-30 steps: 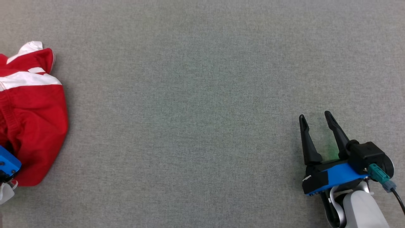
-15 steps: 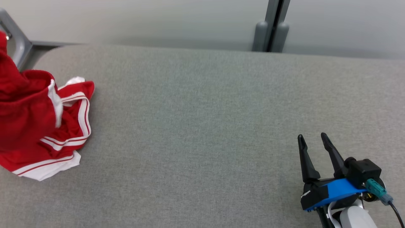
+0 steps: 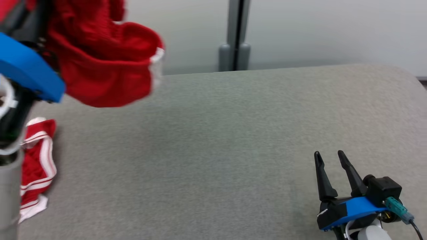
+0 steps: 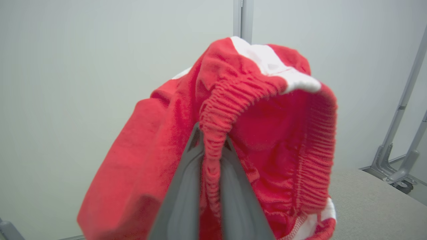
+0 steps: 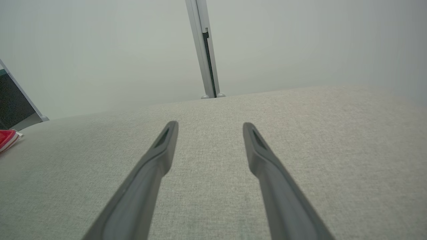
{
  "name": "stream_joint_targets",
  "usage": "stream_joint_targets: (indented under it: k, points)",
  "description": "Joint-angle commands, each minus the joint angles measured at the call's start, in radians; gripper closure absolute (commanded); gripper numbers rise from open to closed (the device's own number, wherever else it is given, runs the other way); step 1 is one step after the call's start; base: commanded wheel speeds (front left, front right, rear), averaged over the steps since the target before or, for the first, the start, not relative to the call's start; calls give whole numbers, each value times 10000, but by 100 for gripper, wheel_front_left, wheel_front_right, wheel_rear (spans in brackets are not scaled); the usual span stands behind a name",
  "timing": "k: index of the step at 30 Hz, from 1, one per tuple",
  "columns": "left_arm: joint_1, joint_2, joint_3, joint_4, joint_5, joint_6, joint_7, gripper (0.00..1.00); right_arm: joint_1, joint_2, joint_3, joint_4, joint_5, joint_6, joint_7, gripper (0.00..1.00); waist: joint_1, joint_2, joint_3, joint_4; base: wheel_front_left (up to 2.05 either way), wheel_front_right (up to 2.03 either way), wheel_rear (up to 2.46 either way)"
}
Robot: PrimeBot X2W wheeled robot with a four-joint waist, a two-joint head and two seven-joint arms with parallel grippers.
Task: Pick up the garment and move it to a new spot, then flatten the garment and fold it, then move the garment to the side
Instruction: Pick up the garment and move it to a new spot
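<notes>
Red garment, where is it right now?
The red garment hangs at the head view's upper left, waistband pinched in the left end effector, above the grey padded surface; a separate striped red garment lies at the left edge.

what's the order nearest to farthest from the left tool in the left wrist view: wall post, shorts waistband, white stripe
1. shorts waistband, pinched in the left tool
2. white stripe, on the fold just beyond
3. wall post, far behind at top centre

No writing, label, brand mark or number can be read on the garment [image 4: 267,133], the left tool [image 4: 213,136], the right tool [image 3: 329,154] or the tabletop [image 3: 213,150]
</notes>
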Motion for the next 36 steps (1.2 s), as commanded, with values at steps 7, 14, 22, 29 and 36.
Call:
stream_joint_targets:
  k: [7,14,22,29,36]
  points:
    - [451,-974,-1055,-69,-280,-131,-113,100,-144,-44,129,-91,77,5,-56,0,1,0,186,-1536,0,0,0]
    - [1879,-2050,-1729,1479,-117,116,-1345,100,-259,-43,221,-70,314,5,-61,0,1,0,479,-2616,0,0,0]
    - [2673,-2874,-2537,4803,684,27,-3350,100,-353,-43,344,-172,414,5,-61,0,1,0,647,-3095,0,0,0]
    - [2658,-3285,-2751,6891,731,-204,-4511,0,-151,-43,175,-171,367,5,-59,0,1,0,516,-2870,0,0,0]
    - [3138,-3507,-2706,6416,178,-548,-5706,0,45,-43,-72,-245,85,5,-60,0,1,0,212,-2148,0,0,0]
